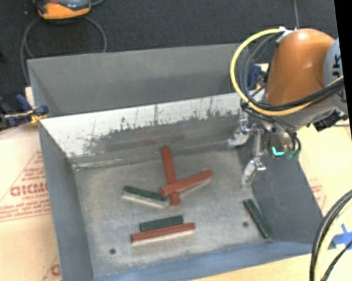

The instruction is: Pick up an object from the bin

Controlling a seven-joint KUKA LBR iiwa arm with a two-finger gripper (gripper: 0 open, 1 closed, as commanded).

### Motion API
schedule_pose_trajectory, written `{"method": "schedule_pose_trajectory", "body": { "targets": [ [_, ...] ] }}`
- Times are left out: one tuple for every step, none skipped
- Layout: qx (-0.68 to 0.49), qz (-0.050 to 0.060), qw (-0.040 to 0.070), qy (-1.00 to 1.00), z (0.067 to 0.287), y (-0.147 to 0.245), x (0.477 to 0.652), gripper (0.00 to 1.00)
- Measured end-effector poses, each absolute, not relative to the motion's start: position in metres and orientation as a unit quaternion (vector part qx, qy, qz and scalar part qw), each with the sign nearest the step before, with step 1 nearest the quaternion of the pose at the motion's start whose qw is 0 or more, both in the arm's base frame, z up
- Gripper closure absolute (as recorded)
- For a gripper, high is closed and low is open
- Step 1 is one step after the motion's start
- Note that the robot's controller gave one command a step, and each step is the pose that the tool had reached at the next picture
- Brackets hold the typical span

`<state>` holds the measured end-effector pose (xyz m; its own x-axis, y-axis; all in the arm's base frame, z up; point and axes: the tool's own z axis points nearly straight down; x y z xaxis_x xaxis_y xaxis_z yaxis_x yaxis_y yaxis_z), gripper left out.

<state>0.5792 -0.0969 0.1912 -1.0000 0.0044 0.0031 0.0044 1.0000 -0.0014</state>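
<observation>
The gripper (246,157) hangs at the 3 o'clock side of the bin (65,202), just inside the right wall, beneath the arm's orange cover (297,63) and its looped cables. Its two metal fingers (237,138) stand apart, unclenched, and nothing lies between them. Under them there is bare grey floor, so the hand is over no thing.

The nearest thing is a short dark green bar (257,218) at about 6 o'clock from the gripper. It lies flat along the foot of the right wall, in the bin's 4 o'clock corner, clear of the hand.

Towards 9 o'clock from the gripper, near the bin's middle, three bars form a loose cluster. An upright red bar (167,165) points to 12 o'clock. A slanted red bar (191,182) crosses its lower end and runs out towards 2 o'clock. A green-and-pale bar (142,196) slants in from 10 o'clock and meets them at the crossing.

Nearer the bin's 6 o'clock edge lie two more bars, side by side and parallel: a dark green strip (161,223) and, just below it, a longer red strip (162,233). Both are well apart from the gripper.
</observation>
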Motion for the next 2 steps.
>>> {"method": "schedule_pose_trajectory", "body": {
  "targets": [
    [-0.001,0.001,-0.002,-1.000,0.196,-0.097,0.581,0.00],
    [-0.003,0.005,-0.018,-1.000,0.085,-0.054,0.585,1.00]
  ]
}}
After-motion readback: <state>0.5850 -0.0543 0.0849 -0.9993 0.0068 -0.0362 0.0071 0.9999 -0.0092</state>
